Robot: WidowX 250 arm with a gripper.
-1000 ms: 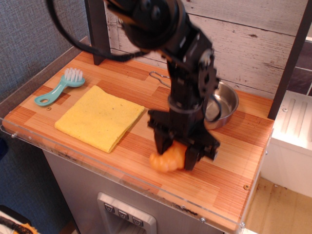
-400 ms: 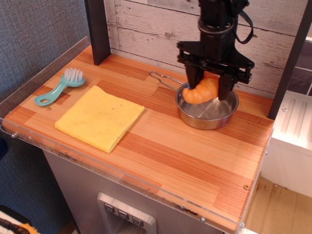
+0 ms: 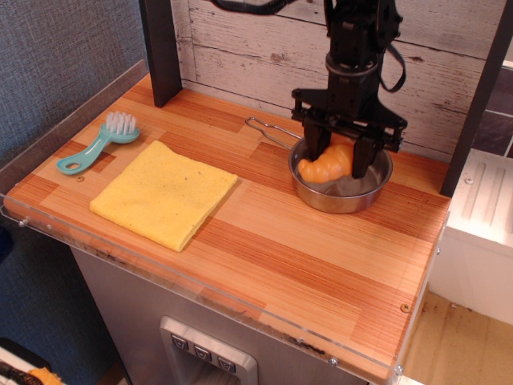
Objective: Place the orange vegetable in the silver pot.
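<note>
The orange vegetable [image 3: 322,168], a glossy ridged crescent, sits low inside the silver pot [image 3: 337,202] at the back right of the wooden table. My gripper [image 3: 337,164] points straight down into the pot. Its two black fingers [image 3: 313,148] stand either side of the vegetable and are closed on it. The vegetable's left end sticks out past the left finger, inside the pot's rim. The pot's wire handle [image 3: 264,128] points left. I cannot tell whether the vegetable touches the pot's bottom.
A flat yellow cloth [image 3: 164,192] lies at the left middle. A teal brush [image 3: 96,144] lies at the far left. A dark post [image 3: 160,48] stands at the back left, another [image 3: 481,96] at the right edge. A plank wall runs behind.
The gripper carried the orange vegetable from the table's front middle up and back over the pot, then lowered it into the pot.
</note>
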